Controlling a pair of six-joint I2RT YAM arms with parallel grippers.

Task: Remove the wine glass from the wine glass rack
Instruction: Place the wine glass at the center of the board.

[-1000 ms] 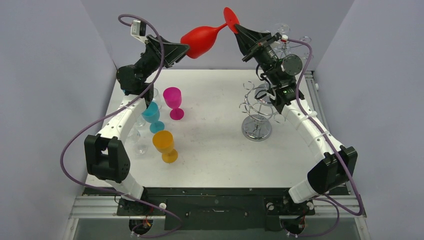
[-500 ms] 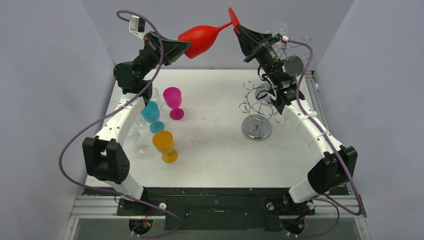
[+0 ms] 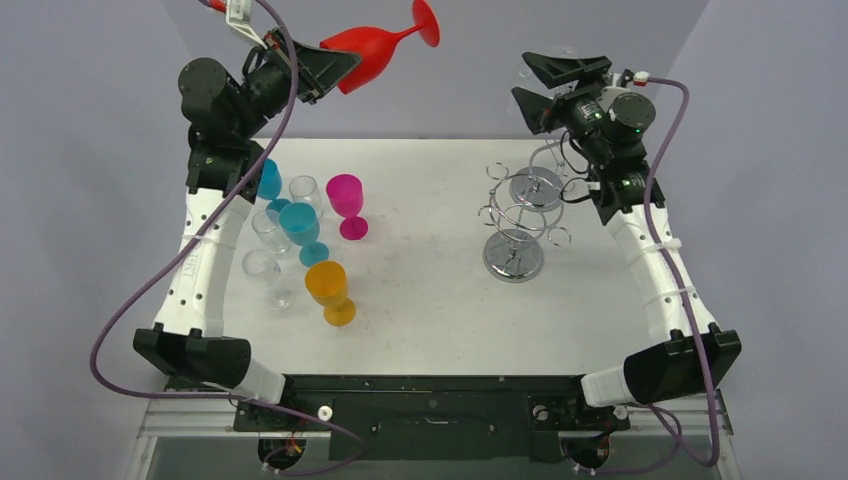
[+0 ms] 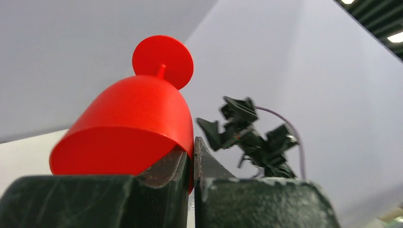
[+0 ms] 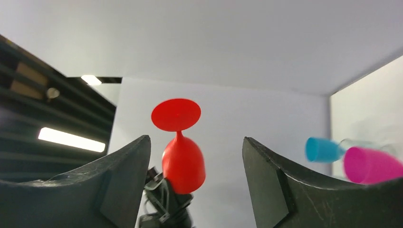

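While clamped at its thin rim by left gripper (image 3: 335, 72), upper left: glossy red bell-shaped wine glass (image 3: 375, 55), disc foot outward. Upper right, right gripper (image 3: 522, 80) spread, empty; chrome wire racks (image 3: 515, 215) below.

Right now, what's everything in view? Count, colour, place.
red wine glass: 1, red, aloft back left, rim pinched
pink glass: 1, magenta, upright on table, left of centre
blue glasses: 2, teal, upright, left side; one partly behind the left arm
orange glass: 1, orange, upright, nearest of the coloured ones
clear glasses: at least 3, transparent, left side
wine glass racks: 2, chrome, right of centre
table: 1, white
left end effector: shut on red wine glass
right end effector: open, empty, raised back right
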